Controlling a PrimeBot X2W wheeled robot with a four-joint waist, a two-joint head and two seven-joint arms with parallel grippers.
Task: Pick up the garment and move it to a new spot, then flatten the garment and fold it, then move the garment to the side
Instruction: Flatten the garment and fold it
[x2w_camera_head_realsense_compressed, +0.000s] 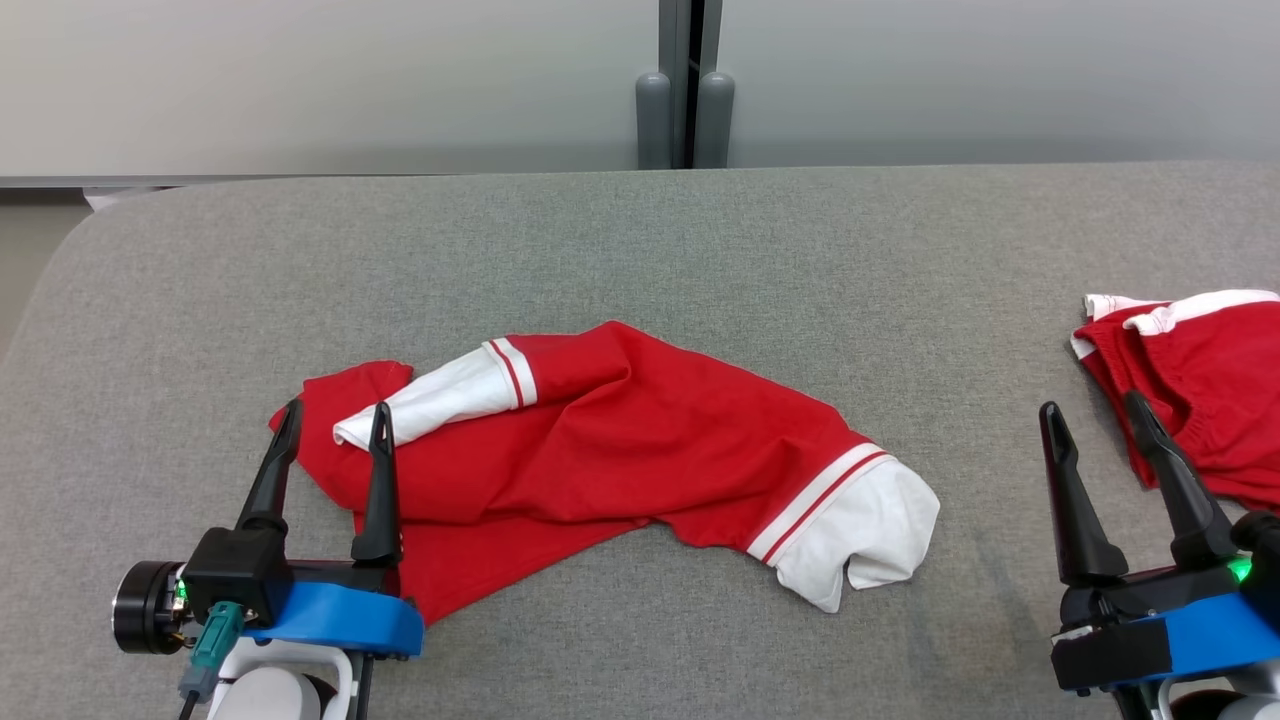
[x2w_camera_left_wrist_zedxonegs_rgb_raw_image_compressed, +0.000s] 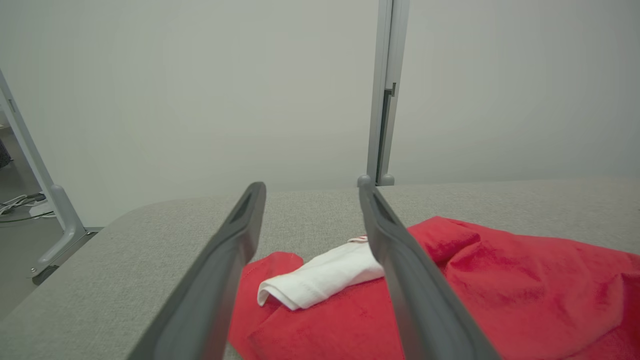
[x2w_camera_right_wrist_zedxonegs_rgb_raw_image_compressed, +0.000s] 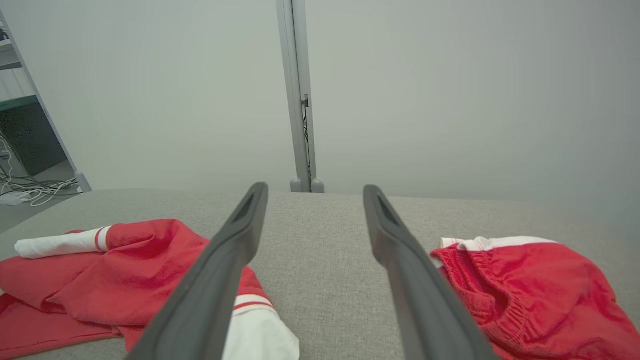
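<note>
A red garment (x2w_camera_head_realsense_compressed: 620, 440) with white striped sleeve ends lies crumpled across the middle of the grey table (x2w_camera_head_realsense_compressed: 640, 260). One white sleeve (x2w_camera_head_realsense_compressed: 440, 400) is folded over its left part, another white cuff (x2w_camera_head_realsense_compressed: 870, 530) sticks out at its right. My left gripper (x2w_camera_head_realsense_compressed: 335, 425) stands open over the garment's left edge, fingers astride that sleeve tip (x2w_camera_left_wrist_zedxonegs_rgb_raw_image_compressed: 310, 285). My right gripper (x2w_camera_head_realsense_compressed: 1095, 415) is open over bare table, between the garment (x2w_camera_right_wrist_zedxonegs_rgb_raw_image_compressed: 125, 270) and a second red piece.
A second red garment with white trim (x2w_camera_head_realsense_compressed: 1200, 390) (x2w_camera_right_wrist_zedxonegs_rgb_raw_image_compressed: 525, 285) lies at the table's right edge, also seen beside my right fingers. A grey partition post (x2w_camera_head_realsense_compressed: 685, 90) stands behind the table's far edge. Bare grey surface stretches along the back and front.
</note>
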